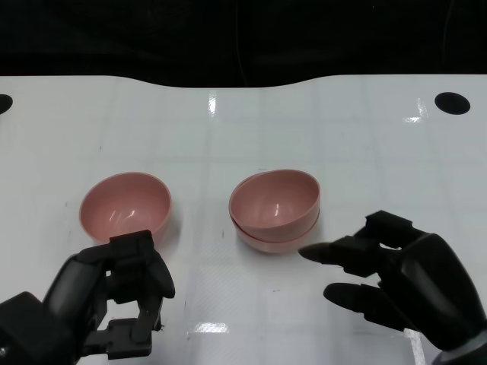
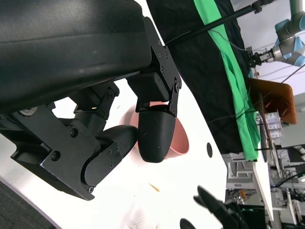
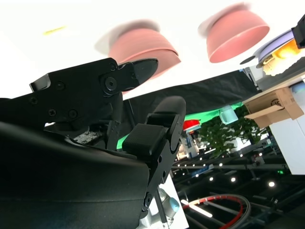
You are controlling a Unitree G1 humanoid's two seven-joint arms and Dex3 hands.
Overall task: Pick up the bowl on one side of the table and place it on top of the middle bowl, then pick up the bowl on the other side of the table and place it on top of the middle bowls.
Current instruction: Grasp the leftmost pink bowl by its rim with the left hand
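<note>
Two pink bowls are stacked at the table's middle (image 1: pixel 275 209); the upper one sits tilted in the lower. The same stack (image 3: pixel 143 45) shows blurred in the right wrist view. A single pink bowl (image 1: pixel 125 207) stands upright to the left, and also shows in the right wrist view. My right hand (image 1: pixel 388 270) hovers just right of the stack with fingers spread, holding nothing. My left hand (image 1: pixel 114 300) is just in front of the single bowl, fingers bent, closed to the thumb, with nothing in it.
The white table (image 1: pixel 228 129) stretches back to a dark backdrop. A black round hole (image 1: pixel 452 103) sits near its far right corner. My right hand's fingertips (image 2: pixel 214 210) show in the left wrist view. Beyond the table are a green cloth and lab equipment.
</note>
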